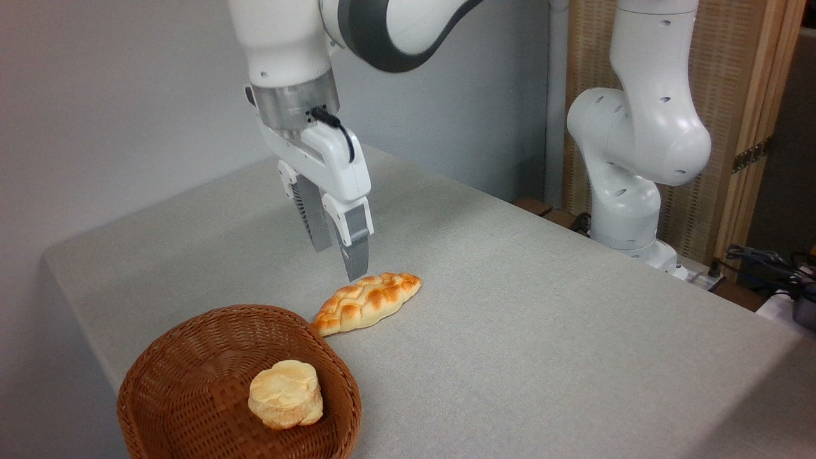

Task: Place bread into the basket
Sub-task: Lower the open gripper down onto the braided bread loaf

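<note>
Basket (191, 357) with pale bun (285, 394) sat nearest, on desk (542, 319)
Braided bread (366, 303) lay just beside rim; claw (341, 261) hovered above it, fingers wide apart, holding nothing

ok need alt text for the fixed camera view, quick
A white robot arm's open gripper hangs just above a long braided golden-orange loaf on a grey table, beside a round brown wicker basket holding a small pale-yellow bun.

lab: robot arm (637, 127) bolted beside cloth-covered table (510, 306), loose cables (765, 261).
</note>
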`<state>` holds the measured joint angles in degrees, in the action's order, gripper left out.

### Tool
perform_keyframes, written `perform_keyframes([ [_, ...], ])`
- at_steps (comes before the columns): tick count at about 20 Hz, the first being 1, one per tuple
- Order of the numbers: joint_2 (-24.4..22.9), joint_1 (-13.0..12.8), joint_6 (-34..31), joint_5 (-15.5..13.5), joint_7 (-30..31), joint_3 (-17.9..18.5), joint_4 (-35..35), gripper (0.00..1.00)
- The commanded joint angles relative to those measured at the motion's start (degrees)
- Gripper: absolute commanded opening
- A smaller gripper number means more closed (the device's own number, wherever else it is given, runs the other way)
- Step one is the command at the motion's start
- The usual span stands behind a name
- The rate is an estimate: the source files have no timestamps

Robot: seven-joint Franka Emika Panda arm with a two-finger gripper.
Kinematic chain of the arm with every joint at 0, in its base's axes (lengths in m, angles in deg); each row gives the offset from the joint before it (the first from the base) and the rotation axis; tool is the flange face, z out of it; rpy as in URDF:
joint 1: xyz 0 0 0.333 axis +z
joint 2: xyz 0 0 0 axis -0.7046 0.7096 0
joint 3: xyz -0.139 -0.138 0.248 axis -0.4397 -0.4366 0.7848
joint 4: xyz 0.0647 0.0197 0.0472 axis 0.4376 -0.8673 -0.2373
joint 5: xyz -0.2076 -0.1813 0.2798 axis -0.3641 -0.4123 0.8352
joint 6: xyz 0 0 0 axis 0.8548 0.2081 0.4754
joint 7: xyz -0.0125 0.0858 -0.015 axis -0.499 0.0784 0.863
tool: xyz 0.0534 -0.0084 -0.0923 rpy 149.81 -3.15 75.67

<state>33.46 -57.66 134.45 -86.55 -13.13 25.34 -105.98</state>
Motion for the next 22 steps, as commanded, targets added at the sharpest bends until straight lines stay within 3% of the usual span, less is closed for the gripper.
perform_keyframes([
  [1,-0.88,-2.25,4.40,0.04,0.74,0.35,-5.78,1.00],
  [4,-0.44,-2.52,8.18,0.04,0.74,0.35,-8.77,1.00],
  [10,0.70,-3.65,9.86,0.04,0.65,0.35,-11.32,1.00],
  [22,2.11,-3.92,9.95,0.48,-1.37,0.61,-12.38,1.00],
])
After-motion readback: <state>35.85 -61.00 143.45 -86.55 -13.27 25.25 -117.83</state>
